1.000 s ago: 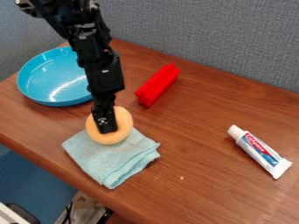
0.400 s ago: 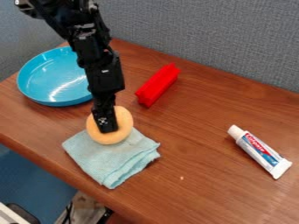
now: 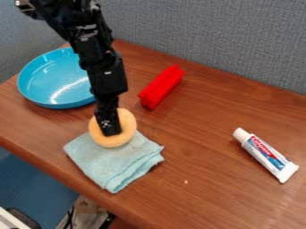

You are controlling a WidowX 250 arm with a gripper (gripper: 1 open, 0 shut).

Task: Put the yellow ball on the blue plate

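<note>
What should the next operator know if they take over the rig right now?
Gripper: pointing straight down, shut on the yellow ball.
Yellow ball: not lifted, sitting on the light teal cloth near the table's front edge.
Blue plate: empty, at the table's far left, behind the arm.
Also on the table: red block, toothpaste tube, both clear of the path.
Done: ball gripped.
Left: lift, carry to the plate, release.
</note>
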